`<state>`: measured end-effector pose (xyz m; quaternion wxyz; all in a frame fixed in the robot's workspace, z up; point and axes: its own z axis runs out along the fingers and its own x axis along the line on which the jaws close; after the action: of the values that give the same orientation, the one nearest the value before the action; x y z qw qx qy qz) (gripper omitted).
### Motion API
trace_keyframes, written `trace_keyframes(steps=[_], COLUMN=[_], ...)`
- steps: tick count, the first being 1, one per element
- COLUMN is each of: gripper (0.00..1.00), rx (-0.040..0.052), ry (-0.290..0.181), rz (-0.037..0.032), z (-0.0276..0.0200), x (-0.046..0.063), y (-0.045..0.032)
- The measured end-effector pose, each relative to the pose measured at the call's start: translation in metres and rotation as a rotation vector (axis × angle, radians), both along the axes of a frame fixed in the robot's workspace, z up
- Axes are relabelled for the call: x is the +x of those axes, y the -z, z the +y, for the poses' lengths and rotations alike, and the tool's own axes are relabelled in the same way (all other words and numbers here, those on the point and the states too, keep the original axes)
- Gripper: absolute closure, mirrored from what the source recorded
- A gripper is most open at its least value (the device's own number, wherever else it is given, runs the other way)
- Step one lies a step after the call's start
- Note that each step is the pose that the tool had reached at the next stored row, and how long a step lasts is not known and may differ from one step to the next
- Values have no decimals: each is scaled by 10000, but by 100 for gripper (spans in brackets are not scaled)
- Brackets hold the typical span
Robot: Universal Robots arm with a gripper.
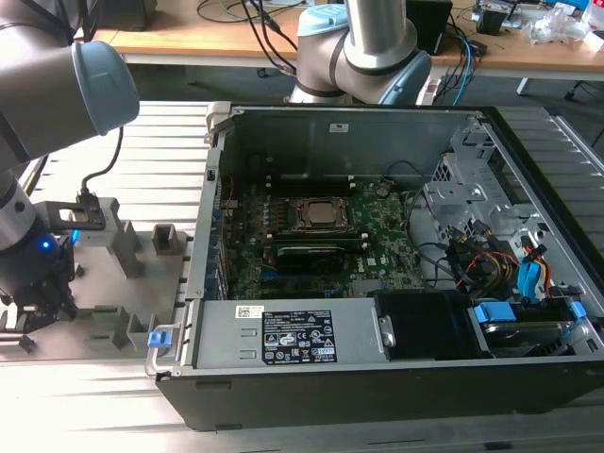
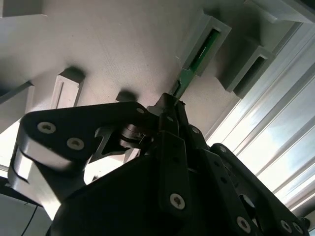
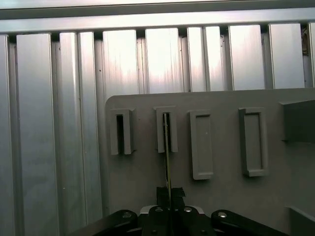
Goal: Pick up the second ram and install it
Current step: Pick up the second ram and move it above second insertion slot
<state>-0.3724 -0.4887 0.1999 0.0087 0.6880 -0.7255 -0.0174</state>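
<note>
Gripper [image 2: 171, 104] is low over the grey holder [image 2: 118, 44], fingers pressed together and pinching the near end of the ram [image 2: 183, 79]. In the second wrist view the green stick runs from the fingertips into a slot [image 2: 210, 39] of the holder (its far end lies between the slot walls). In the first wrist view it shows edge-on, a thin line. The open PC case [image 1: 283, 132] sits well apart, toward the exterior view's right.
</note>
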Motion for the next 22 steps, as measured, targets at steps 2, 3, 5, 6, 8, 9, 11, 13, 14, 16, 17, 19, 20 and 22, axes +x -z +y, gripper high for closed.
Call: trace_keyframes(steps=[2,3,5,6,8,9,11,13,14,16,17,19,20,22], gripper=[86,86,86,86,86,86,86,86,86,86,86,86,86,86], rx=[6,7,10,13,16,17,21,24,25,32,35,40,42,43], ry=[0,0,0,0,0,0,-1,0,0,0,0,0,0,0], rz=[0,0,0,0,0,0,0,0,1,0,0,0,0,0], z=[0,0,0,0,0,0,0,0,0,0,0,0,0,0], x=[0,0,0,0,0,0,0,0,0,0,0,0,0,0], y=[0,0,0,0,0,0,0,-9,-16,-34,-61,-105,-121,-147])
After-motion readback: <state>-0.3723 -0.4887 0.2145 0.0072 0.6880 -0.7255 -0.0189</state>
